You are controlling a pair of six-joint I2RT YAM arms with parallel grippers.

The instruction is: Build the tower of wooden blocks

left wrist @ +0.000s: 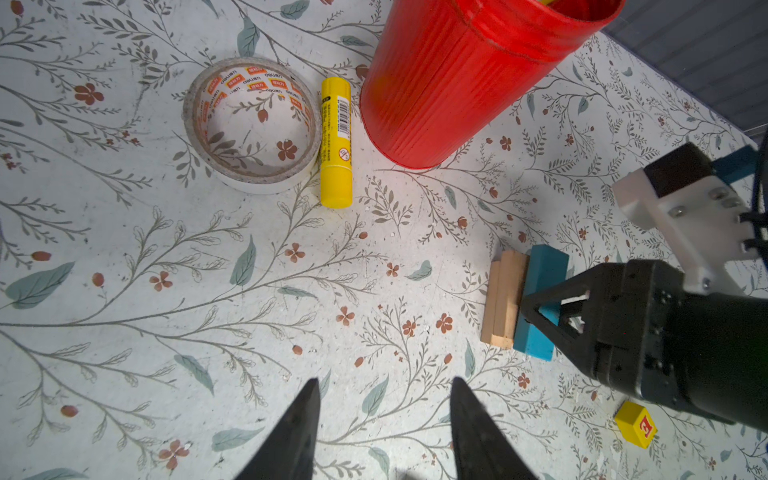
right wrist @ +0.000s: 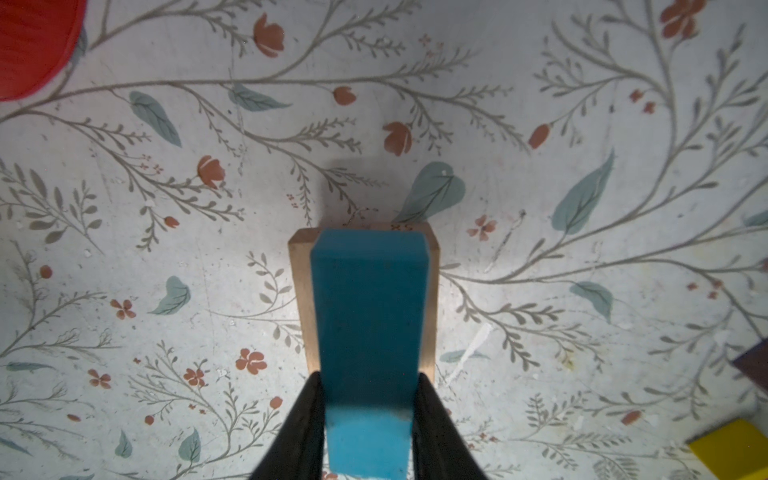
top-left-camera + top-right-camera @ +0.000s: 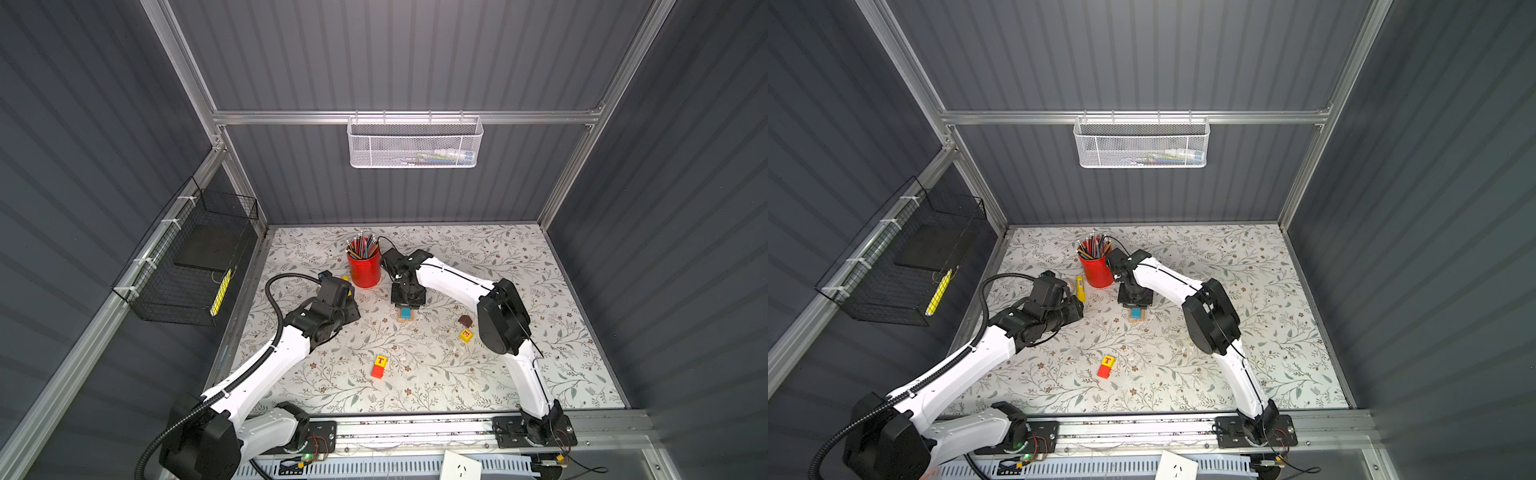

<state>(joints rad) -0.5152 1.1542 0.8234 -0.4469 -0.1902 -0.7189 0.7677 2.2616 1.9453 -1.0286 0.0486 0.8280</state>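
A blue plank lies lengthwise over a stack of tan planks in the middle of the table, and I see no gap between them. My right gripper is shut on the blue plank's near end. Both top views show the blue plank under the right gripper. My left gripper is open and empty, to the left of the stack. A yellow T cube touches a red cube nearer the front. A yellow E cube and a dark brown roof piece lie at the right.
A red pencil cup stands just behind the stack. Next to it lie a yellow glue stick and a tape roll. A white mesh basket hangs on the back wall and a black wire basket on the left wall.
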